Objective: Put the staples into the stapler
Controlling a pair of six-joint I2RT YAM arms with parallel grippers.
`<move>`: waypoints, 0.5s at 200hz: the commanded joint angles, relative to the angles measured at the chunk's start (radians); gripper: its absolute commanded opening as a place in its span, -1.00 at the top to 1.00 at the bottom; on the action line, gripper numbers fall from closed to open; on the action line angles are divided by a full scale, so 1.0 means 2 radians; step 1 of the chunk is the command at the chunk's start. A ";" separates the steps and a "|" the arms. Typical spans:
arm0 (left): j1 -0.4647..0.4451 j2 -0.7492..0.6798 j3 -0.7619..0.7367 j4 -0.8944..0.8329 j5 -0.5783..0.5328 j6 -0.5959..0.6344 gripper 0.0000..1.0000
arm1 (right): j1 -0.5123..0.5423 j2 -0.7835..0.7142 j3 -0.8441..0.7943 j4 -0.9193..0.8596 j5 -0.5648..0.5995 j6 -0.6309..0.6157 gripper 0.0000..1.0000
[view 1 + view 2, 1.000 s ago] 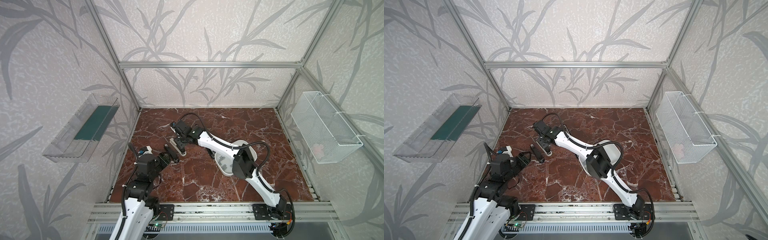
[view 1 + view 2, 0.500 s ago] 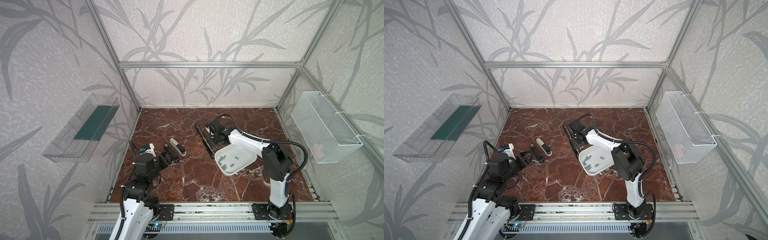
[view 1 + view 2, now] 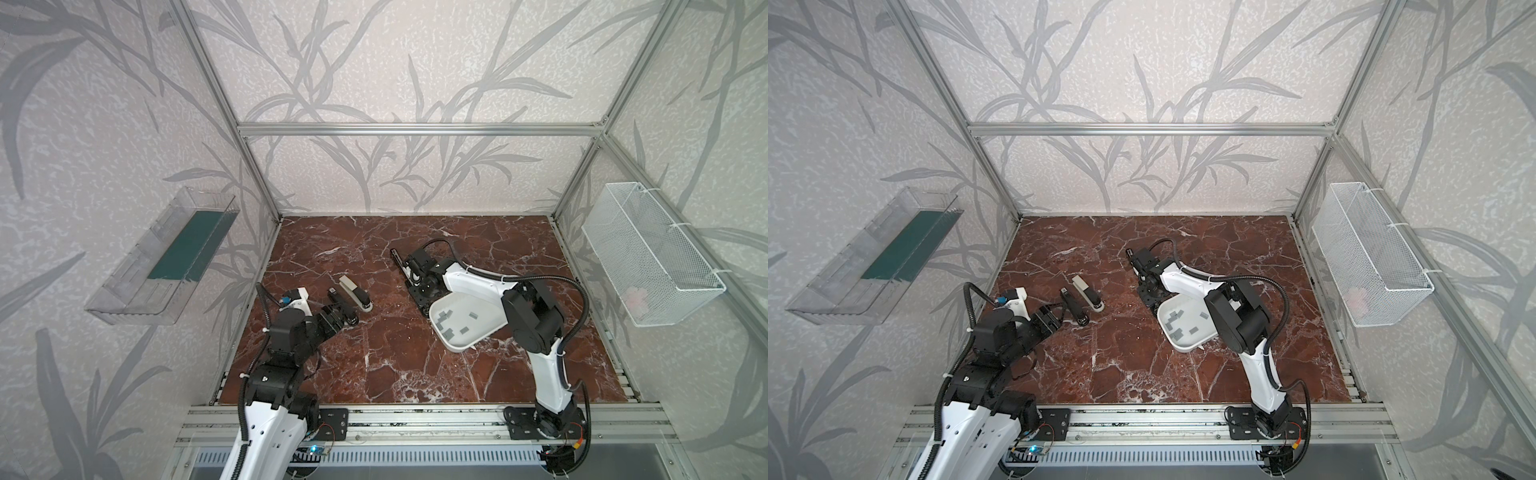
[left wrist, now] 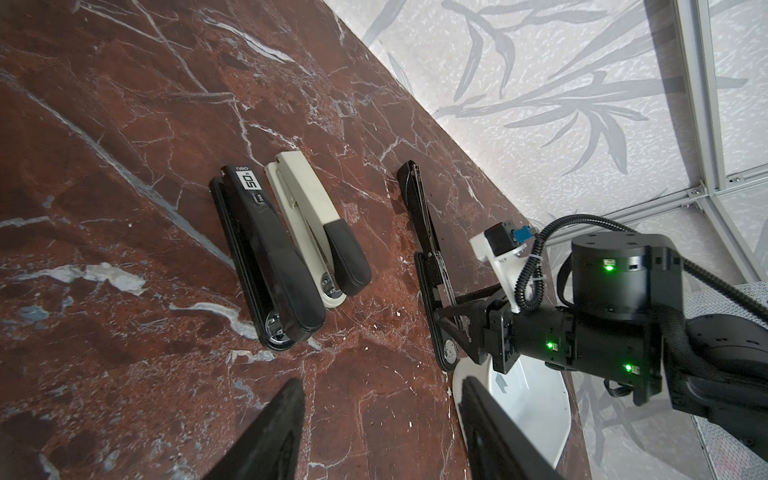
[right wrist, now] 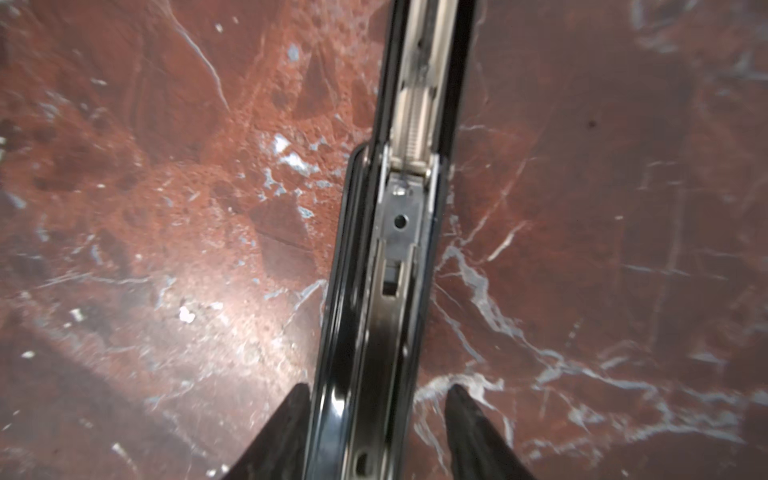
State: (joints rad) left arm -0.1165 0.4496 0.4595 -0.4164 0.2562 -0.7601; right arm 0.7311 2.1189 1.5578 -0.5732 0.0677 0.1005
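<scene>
Well to the left of the white tray [image 3: 457, 347], my left end effector [image 4: 380, 384] hangs some way above the tabletop [image 3: 374, 365]. Its jaws are apart and there is nothing between them. Between it and the tray, closer to it than to the tray, two shut staplers lie side by side and nearly touching: a black stapler [image 4: 266, 257] and a beige stapler [image 4: 303, 208].

Just left of the tray lies the opened stapler [image 5: 395, 291]. One end of its base sits just beside the tray's rim. Its long axis runs from there away toward the back wall, with the lid folded out flat past the hinge. The metal channel faces up, so I judge it ready to take a strip.

My right end effector [image 5: 380, 388] straddles this stapler's base. Its jaws are apart: one finger is at the black edge, and bare tabletop shows between the other finger and the stapler. I read that as not clamped.

In the tray lie the staples [image 3: 473, 316], several small grey strips lying flat and scattered, their long axes pointing different ways. I expect them to be very light and stiff, but brittle along the glued row, and slippery on the smooth tray floor. I would pinch one across its narrow width, on the two long sides near the middle, and squeeze gently. I would then turn it until its long axis lines up with the channel.
</scene>
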 commanded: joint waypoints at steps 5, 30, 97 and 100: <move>0.002 -0.003 0.009 -0.009 0.002 0.003 -0.24 | 0.000 0.009 0.023 -0.015 -0.007 -0.006 0.17; 0.002 0.000 0.009 -0.004 0.002 0.002 -0.24 | 0.017 0.002 0.018 -0.013 -0.005 -0.005 0.33; 0.002 0.000 0.006 0.004 0.011 -0.004 -0.24 | 0.095 -0.017 -0.007 -0.012 0.021 -0.004 0.77; 0.002 -0.001 0.006 0.004 0.012 -0.004 -0.24 | 0.098 -0.020 -0.012 -0.010 0.020 -0.003 0.76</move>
State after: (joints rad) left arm -0.1165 0.4541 0.4595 -0.4114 0.2649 -0.7628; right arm 0.8761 2.1254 1.5730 -0.5743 0.1059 0.0990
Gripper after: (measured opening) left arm 0.619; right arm 0.181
